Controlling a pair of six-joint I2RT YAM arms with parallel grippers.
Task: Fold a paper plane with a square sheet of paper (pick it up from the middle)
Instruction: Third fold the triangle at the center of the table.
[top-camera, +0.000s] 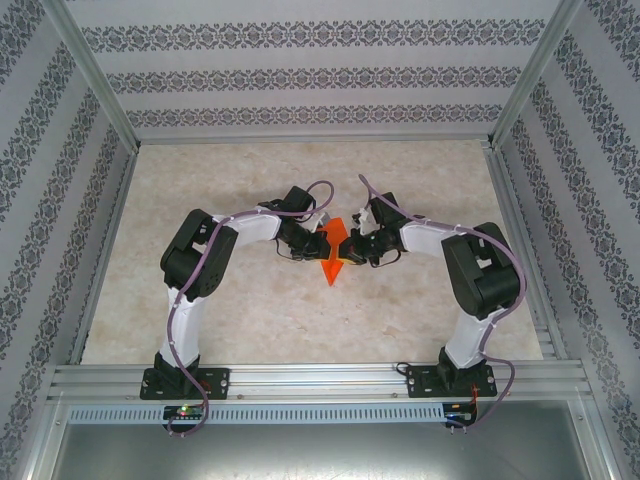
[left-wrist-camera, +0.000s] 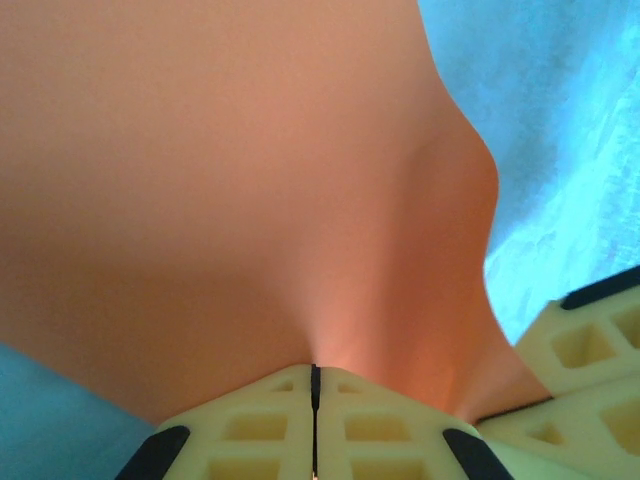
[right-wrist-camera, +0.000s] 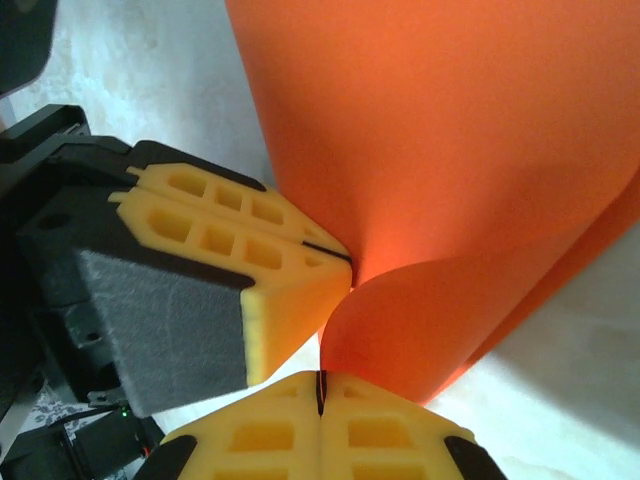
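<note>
The square sheet of paper is bright orange-red and hangs over the middle of the table, bent, with a pointed corner toward the arms. My left gripper is shut on its left side. In the left wrist view the paper fans out from the closed left gripper. My right gripper is shut on the right side. In the right wrist view a curled fold of the paper runs into the closed right gripper, and the left gripper's fingers pinch the sheet just beside it.
The pale marbled table lies below the paper. Patterned walls and aluminium rails frame the workspace. Both arms bend inward, and their grippers nearly touch at the centre.
</note>
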